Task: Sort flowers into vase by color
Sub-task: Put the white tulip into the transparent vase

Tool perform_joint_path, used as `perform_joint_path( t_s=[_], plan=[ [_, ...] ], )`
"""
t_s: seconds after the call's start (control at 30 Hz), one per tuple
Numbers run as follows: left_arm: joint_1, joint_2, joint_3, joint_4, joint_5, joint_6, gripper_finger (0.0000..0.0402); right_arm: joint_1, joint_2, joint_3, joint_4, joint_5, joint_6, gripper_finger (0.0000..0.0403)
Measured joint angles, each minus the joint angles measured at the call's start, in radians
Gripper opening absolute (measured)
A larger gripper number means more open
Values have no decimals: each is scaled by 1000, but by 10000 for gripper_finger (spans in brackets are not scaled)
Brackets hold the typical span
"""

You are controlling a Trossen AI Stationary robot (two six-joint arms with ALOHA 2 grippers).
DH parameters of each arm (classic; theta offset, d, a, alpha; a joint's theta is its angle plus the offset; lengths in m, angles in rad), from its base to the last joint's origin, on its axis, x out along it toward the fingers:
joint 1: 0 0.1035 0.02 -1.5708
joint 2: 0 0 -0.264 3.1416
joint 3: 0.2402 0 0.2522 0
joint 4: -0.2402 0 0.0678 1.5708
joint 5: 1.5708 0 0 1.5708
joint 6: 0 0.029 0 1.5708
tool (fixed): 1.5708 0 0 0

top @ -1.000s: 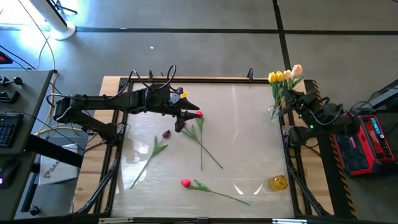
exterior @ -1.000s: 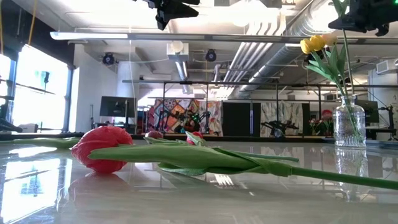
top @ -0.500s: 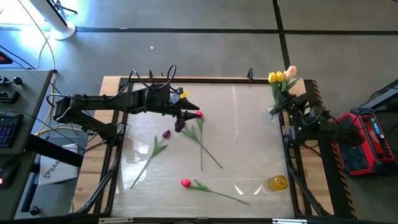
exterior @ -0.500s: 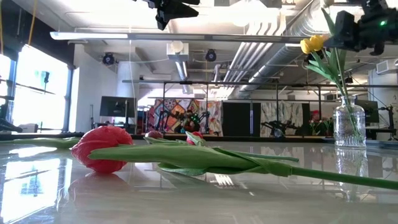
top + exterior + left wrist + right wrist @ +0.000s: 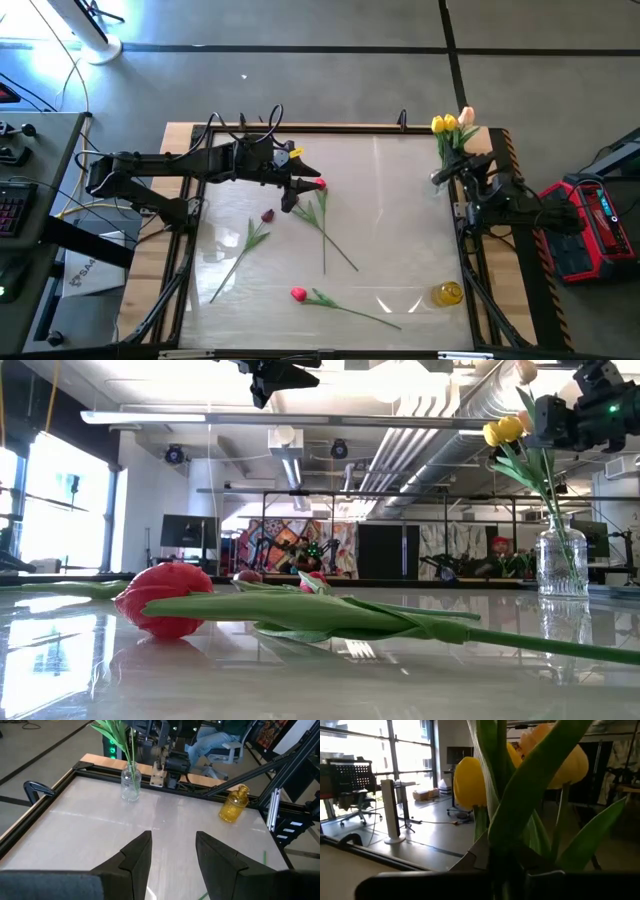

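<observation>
Beside table's (image 5: pixel 400 270) right edge, right gripper (image 5: pixel 447 174) holds tulips (image 5: pixel 448 125).

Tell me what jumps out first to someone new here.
The clear vase at the table's right edge, holding yellow and peach tulips, with the right gripper at their stems. Then the red tulip filling the low view, and the left gripper open above loose tulips at centre-left.
</observation>
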Motion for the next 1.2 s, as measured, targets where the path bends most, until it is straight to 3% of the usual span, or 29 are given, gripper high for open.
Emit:
perform_joint_path(
  t_s=[0.37, 0.7, 0.83, 1.2],
  plan=[
    [0, 0, 0, 0, 0, 0, 143, 3, 0, 0, -113, 10, 64, 75],
    [0, 0, 0, 0, 0, 0, 143, 3, 0, 52, -117, 11, 84, 83],
    [0, 0, 0, 0, 0, 0, 143, 3, 0, 103, -206, 27, 87, 83],
    [0, 0, 0, 0, 0, 0, 143, 3, 0, 109, -302, -3, 376, 83]
  ],
)
